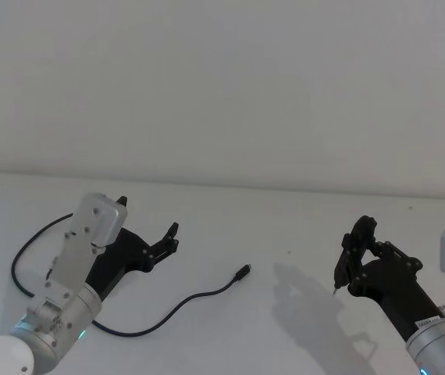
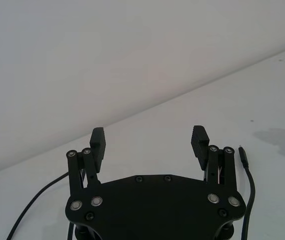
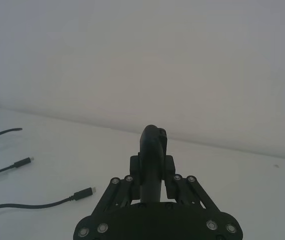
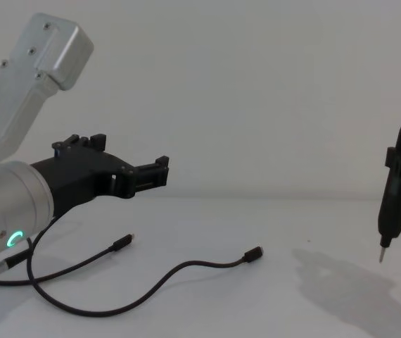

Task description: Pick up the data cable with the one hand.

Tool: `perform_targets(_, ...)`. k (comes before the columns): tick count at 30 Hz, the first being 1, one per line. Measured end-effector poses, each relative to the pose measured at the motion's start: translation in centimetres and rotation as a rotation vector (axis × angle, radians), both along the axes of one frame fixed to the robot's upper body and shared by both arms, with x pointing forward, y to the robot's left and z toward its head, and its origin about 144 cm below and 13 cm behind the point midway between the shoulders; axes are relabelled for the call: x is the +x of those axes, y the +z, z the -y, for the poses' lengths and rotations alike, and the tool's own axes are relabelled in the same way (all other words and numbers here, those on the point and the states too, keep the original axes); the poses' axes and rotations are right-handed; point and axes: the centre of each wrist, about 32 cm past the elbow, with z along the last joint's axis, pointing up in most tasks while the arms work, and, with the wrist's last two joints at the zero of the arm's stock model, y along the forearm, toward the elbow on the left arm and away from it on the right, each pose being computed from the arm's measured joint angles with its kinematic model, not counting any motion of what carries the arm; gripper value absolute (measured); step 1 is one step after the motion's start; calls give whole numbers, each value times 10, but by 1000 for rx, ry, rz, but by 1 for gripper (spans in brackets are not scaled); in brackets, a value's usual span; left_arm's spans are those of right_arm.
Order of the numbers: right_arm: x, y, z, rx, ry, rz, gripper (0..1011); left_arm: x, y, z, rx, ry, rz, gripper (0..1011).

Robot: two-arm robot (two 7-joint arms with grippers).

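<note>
Your left gripper (image 2: 149, 136) hovers over the left part of the white table (image 1: 300, 226), clear of the surface. Its 2 ribbed fingers (image 2: 200, 136) are spread wide with nothing between them. A green ring (image 4: 14, 239) glows on its silver wrist. The data cable (image 1: 195, 298) lies flat on the table, and neither gripper touches it. In the head view it loops out at the far left of the arm and disappears behind the arm. It then curves away to the right and ends in a plug (image 1: 243, 271) that rests to the right of the spread fingers, a little nearer to you than they are. In the chest view you can see the other plug (image 4: 124, 241) lying on the table below the gripper's body, near the first but apart from it. Your right gripper (image 3: 153, 167) hangs above the right side of the table, well apart from the cable. Its jaws are drawn in against a black tool (image 4: 399, 184), whose thin metal tip (image 4: 382, 252) points down without reaching the table. The tool's shadow (image 4: 327, 276) falls on the surface beside it.
</note>
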Motion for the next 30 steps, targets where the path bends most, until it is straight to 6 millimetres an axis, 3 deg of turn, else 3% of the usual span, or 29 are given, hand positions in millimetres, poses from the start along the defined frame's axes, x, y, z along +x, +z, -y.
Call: perform_targets(30, 0, 0, 0, 0, 0, 0, 274, 0, 0, 0, 0, 0, 0, 1001)
